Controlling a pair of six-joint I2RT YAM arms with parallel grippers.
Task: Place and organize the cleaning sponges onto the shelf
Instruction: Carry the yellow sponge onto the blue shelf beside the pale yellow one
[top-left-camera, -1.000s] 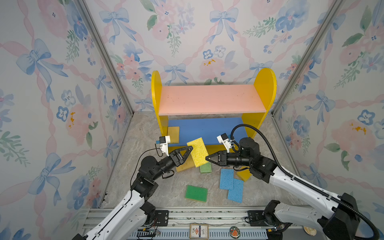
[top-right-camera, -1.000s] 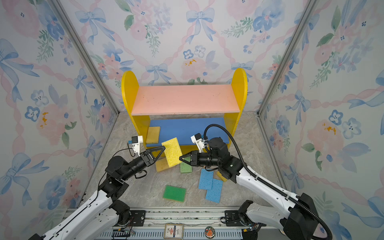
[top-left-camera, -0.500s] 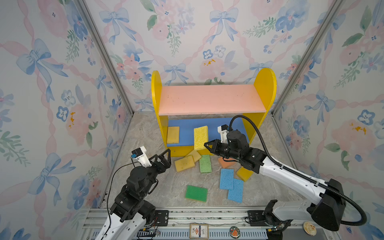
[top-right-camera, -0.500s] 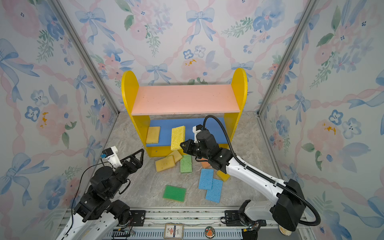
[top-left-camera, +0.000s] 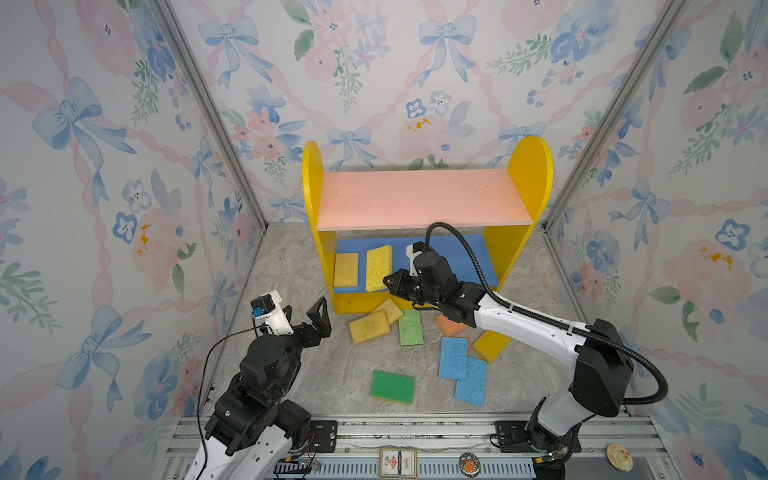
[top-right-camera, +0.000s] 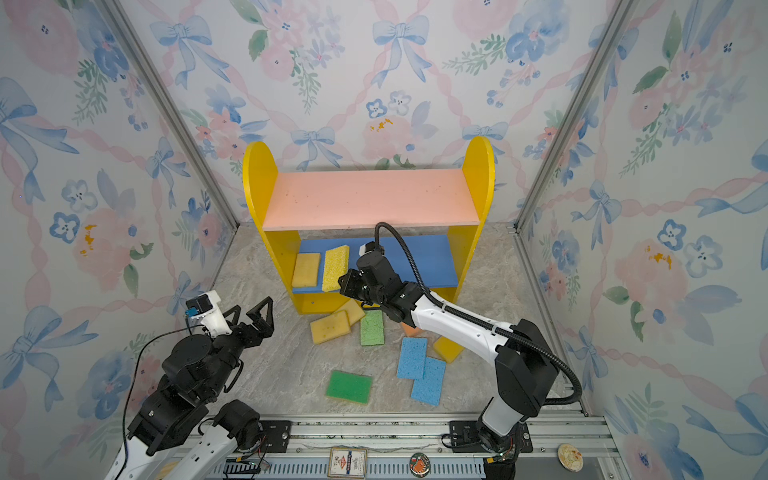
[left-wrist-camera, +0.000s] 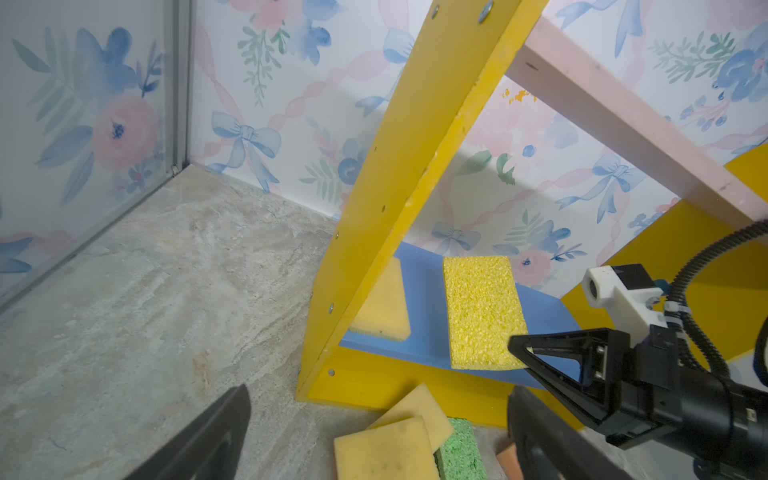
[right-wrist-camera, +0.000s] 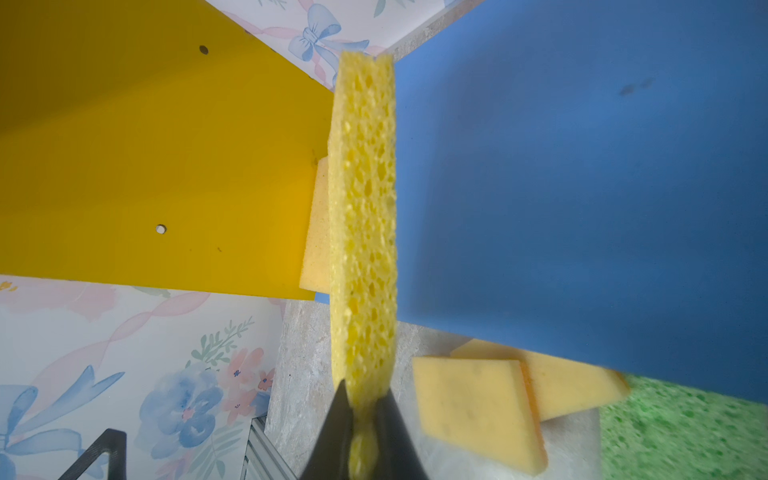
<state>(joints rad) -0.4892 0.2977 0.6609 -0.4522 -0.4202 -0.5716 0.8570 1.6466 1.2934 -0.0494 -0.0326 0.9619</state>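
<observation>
Over at nine o'clock, the left fingers (top-left-camera: 323, 328) hang spread wide and empty above the surface (top-left-camera: 324, 374), well apart from every sponge. Nearest us, there's a dark green sponge (top-left-camera: 392, 386) at six o'clock and two blue sponges (top-left-camera: 453, 357) touching at five. Then come a yellow sponge (top-left-camera: 490, 345), an orange sponge (top-left-camera: 451, 326) half under the right arm, a light green sponge (top-left-camera: 410, 328) and a yellow pair (top-left-camera: 369, 327) overlapping just in front of the shelf (top-left-camera: 532, 174) at twelve. That's eight left to shelve, I make it.

Here's the action. The right fingers (top-left-camera: 392, 284) are clamped on the near end of a bright yellow sponge (top-left-camera: 379, 268). It sits over the blue lower board (top-left-camera: 457, 257), just beside a paler sponge (top-left-camera: 345, 270) at the board's nine o'clock end.

The danger is that the pinch is right at the tip and the near end is about at the board's front edge. Let go like that and I reckon it tips off onto the yellow pair below. Push it crooked and it shoves its neighbour. The cable (top-left-camera: 457, 237) loops close by the pink upper board (top-left-camera: 415, 199) and could snag.

The left wrist view gives that near end plainly. The right wrist view shows the foam edge-on and squashed thin in the grip, which neither top view reveals. Only the top views take in all the strays. Whether the sponge's far end touches the board, I can't tell.
</observation>
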